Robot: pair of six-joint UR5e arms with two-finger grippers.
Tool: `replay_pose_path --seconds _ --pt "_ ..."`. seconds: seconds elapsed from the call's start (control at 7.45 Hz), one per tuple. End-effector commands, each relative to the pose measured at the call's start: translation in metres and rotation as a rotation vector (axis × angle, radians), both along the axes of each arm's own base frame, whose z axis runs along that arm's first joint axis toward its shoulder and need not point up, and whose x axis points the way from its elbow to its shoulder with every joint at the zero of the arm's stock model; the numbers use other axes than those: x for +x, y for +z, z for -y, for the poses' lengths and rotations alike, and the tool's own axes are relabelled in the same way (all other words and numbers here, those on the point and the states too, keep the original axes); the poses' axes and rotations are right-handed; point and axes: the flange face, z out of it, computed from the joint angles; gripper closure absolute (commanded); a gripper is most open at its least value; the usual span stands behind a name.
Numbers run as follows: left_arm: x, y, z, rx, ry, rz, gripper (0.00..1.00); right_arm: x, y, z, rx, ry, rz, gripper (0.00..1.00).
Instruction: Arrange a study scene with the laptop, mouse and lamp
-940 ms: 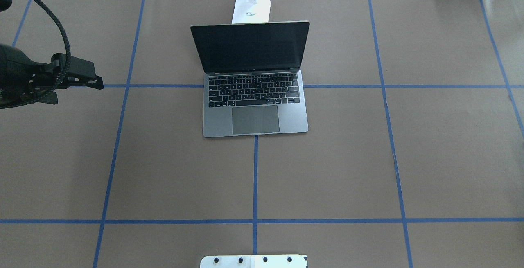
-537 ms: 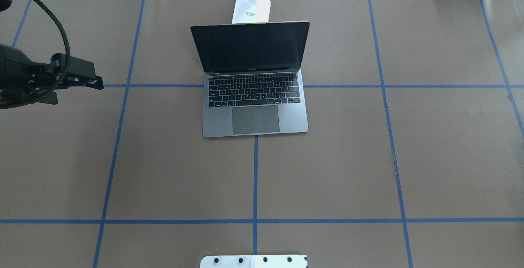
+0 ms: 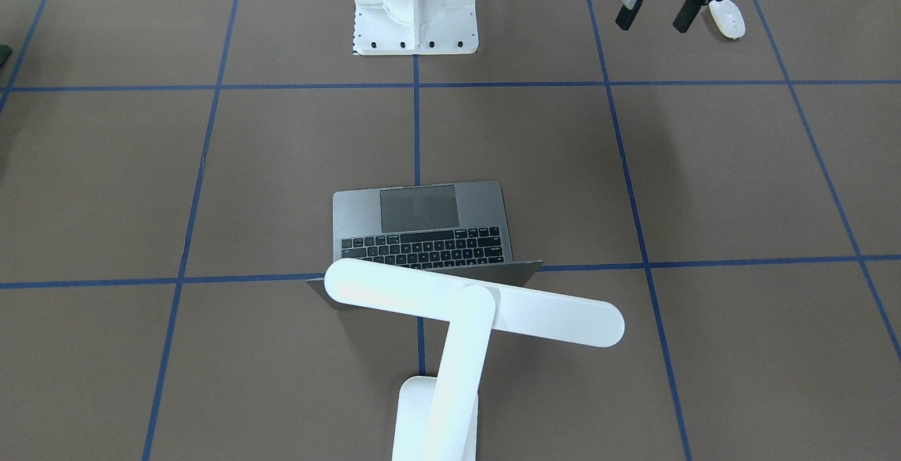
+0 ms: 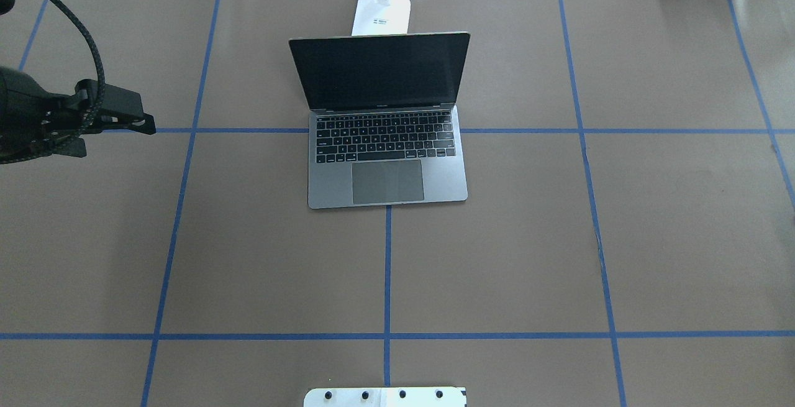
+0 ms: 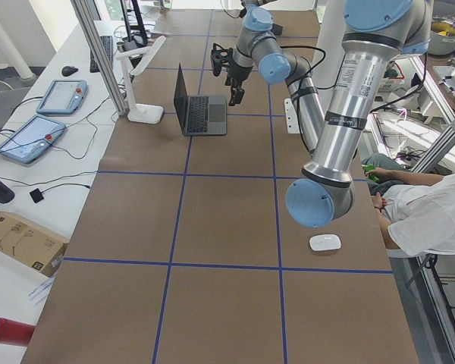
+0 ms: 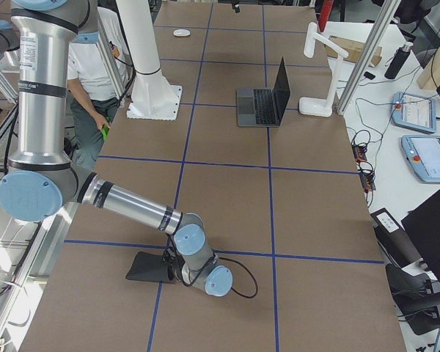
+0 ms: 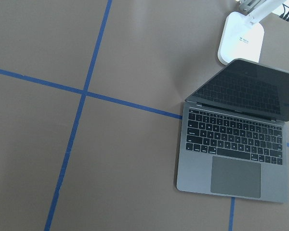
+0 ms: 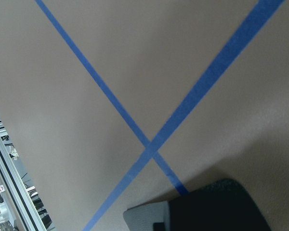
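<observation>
The grey laptop [image 4: 385, 174] stands open at the table's middle, also in the front view [image 3: 422, 225] and the left wrist view [image 7: 231, 163]. The white lamp [image 3: 486, 306] stands just behind its screen, its bar head over the lid; its base [image 4: 382, 15] shows overhead. The white mouse [image 3: 727, 19] lies on the robot's left near the table's robot-side edge [image 5: 324, 243]. My left gripper [image 3: 656, 19] hangs open and empty, high above the table, left of the laptop [image 4: 124, 115]. My right gripper [image 6: 182, 264] is low at a black mat; I cannot tell its state.
The white robot pedestal [image 3: 415, 24] is bolted at the robot-side edge. A flat black mat [image 6: 148, 268] lies on the robot's far right, its corner in the right wrist view [image 8: 221, 207]. A seated person [image 5: 432, 220] is beside the table. Blue tape lines grid the brown cover.
My left gripper has stayed in place in the overhead view. The laptop and lamp have not moved.
</observation>
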Motion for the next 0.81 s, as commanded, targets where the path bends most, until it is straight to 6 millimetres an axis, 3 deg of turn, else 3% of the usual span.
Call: replay_pose_path --seconds 0.0,0.67 --pt "-0.002 -0.001 -0.001 0.002 -0.001 -0.003 0.01 -0.005 -0.047 0.027 -0.041 0.004 -0.010 1.00" --pt "-0.004 0.002 -0.003 -0.012 -0.002 0.004 0.01 0.017 -0.149 0.130 -0.179 0.100 -0.064 1.00"
